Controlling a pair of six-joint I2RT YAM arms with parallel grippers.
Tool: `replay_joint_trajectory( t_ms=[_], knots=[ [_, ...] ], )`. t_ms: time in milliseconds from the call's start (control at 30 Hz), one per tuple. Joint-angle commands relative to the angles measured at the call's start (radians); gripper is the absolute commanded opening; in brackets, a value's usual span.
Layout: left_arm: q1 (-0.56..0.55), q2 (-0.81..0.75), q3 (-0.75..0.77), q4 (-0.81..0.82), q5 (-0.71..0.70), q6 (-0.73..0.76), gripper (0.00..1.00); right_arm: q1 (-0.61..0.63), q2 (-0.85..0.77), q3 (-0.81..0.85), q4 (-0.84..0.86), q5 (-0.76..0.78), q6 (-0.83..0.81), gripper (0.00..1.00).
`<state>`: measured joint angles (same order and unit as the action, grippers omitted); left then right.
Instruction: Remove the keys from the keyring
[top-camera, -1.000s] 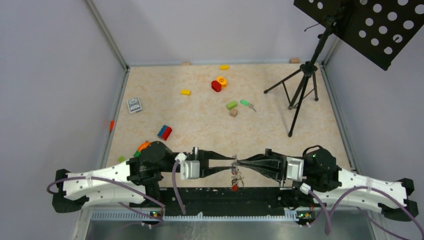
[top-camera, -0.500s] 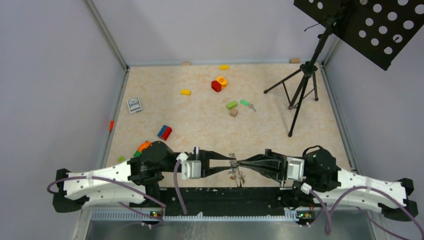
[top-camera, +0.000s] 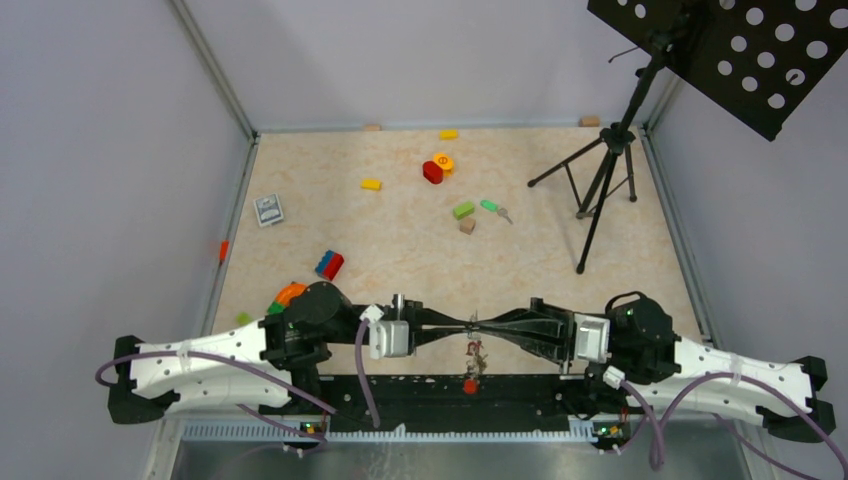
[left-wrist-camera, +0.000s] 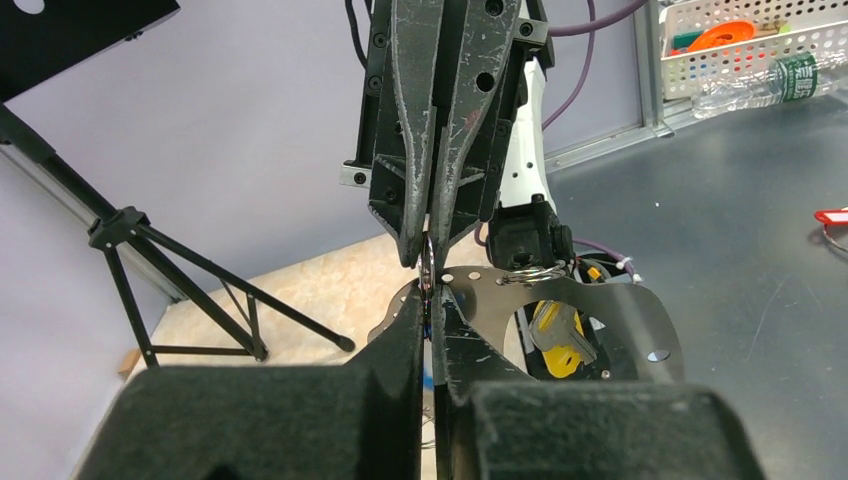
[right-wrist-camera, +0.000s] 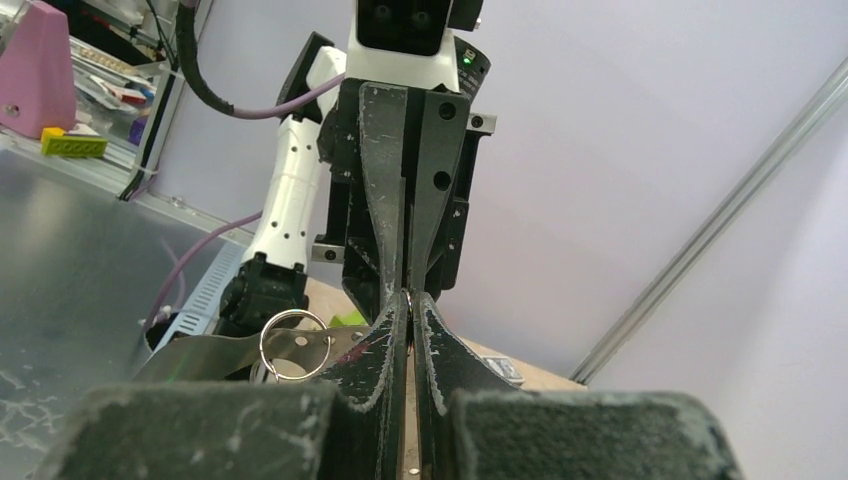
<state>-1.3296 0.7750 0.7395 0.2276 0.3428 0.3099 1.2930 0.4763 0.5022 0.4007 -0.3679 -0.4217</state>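
The keyring (left-wrist-camera: 600, 308) is a smooth, flat grey band with small holes and a thin wire ring. It hangs in the air between the two arms, over the near edge of the mottled beige table (top-camera: 400, 230). The keys (top-camera: 469, 385) dangle beneath it, a red plastic head lowest. The left gripper (left-wrist-camera: 430, 305), with scuffed black fingers, is narrowed to a slit on the thin metal ring. The right gripper (right-wrist-camera: 408, 300) is pressed together on the same ring, tip to tip with the left. A second ago the left fingers stood forked apart and the red head hung higher.
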Motion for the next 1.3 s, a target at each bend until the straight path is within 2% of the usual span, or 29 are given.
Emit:
replay_joint_trajectory(
  t_ms=[0,367,733,867,933,1133,1267],
  knots=[
    [-0.002,0.006,0.010,0.028,-0.007,-0.002,0.00,-0.004,-0.002,0.003,0.079,-0.014,0.012,0.00],
    [-0.002,-0.041,0.023,-0.027,0.018,0.072,0.00,-0.004,-0.029,-0.022,0.019,0.027,0.031,0.00],
    [-0.002,-0.039,0.041,-0.085,-0.020,0.085,0.00,-0.003,-0.062,-0.029,-0.005,0.050,0.047,0.34],
    [-0.002,-0.028,0.068,-0.144,-0.045,0.106,0.00,-0.003,-0.061,-0.006,-0.047,0.071,0.077,0.37],
    [-0.002,-0.019,0.091,-0.201,-0.064,0.125,0.00,-0.004,-0.054,0.031,-0.111,0.111,0.111,0.37],
    [-0.002,-0.004,0.156,-0.339,-0.113,0.166,0.00,-0.003,0.018,0.220,-0.458,0.134,0.154,0.34],
    [-0.002,0.005,0.174,-0.381,-0.128,0.178,0.00,-0.004,0.070,0.293,-0.579,0.126,0.152,0.31]
  ],
)
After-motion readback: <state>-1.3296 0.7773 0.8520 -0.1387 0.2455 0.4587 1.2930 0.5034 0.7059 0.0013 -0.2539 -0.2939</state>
